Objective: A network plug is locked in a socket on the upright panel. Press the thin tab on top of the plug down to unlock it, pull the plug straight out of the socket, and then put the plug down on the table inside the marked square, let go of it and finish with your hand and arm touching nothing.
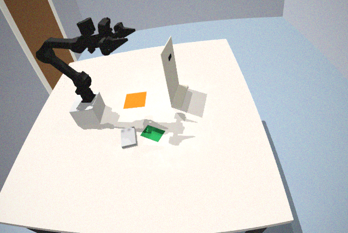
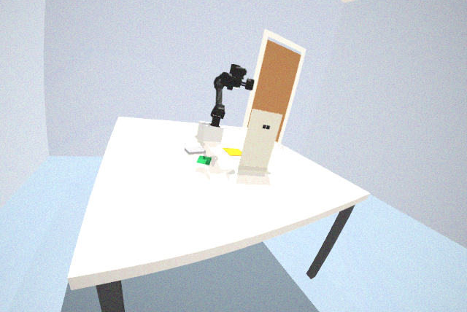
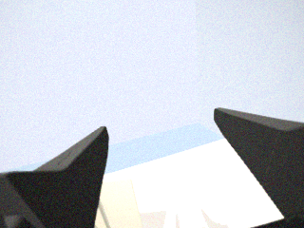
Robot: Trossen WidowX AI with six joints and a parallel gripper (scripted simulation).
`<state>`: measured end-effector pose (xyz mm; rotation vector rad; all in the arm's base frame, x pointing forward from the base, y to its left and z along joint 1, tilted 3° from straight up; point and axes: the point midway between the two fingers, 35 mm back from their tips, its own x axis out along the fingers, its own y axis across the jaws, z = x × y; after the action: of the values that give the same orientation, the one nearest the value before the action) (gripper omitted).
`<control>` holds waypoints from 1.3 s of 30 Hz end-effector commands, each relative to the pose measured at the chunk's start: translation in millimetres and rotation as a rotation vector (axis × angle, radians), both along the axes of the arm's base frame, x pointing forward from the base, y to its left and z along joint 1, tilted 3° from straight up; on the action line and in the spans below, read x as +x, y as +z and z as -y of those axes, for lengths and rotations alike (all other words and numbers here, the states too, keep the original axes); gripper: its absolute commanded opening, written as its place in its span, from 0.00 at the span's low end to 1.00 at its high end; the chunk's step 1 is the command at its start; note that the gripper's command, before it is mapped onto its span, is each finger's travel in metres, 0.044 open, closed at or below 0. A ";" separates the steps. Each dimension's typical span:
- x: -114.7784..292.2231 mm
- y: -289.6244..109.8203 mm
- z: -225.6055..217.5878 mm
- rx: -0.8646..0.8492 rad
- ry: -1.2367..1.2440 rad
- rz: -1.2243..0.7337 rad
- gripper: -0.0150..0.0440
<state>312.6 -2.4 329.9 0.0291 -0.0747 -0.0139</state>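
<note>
The upright cream panel stands on the white table, right of the middle. A small dark mark high on the panel shows where the socket is. I cannot tell the plug apart from the socket at this size. An orange square and a green square lie flat on the table. My gripper is open and empty. It hangs high in the air left of the panel, pointing toward it and touching nothing.
The arm's grey base block stands at the table's left. A small flat grey-white block lies just left of the green square. The panel's foot sticks out to its right. A brown door is behind the arm.
</note>
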 end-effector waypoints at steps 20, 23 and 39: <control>24.9 -88.6 -71.1 0.648 0.118 -0.041 0.52; 22.4 -102.9 -82.6 0.752 0.134 -0.053 0.52; -15.8 -170.5 -130.0 1.300 0.201 -0.136 0.52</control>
<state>307.8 120.2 173.6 1.2205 0.0590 0.1363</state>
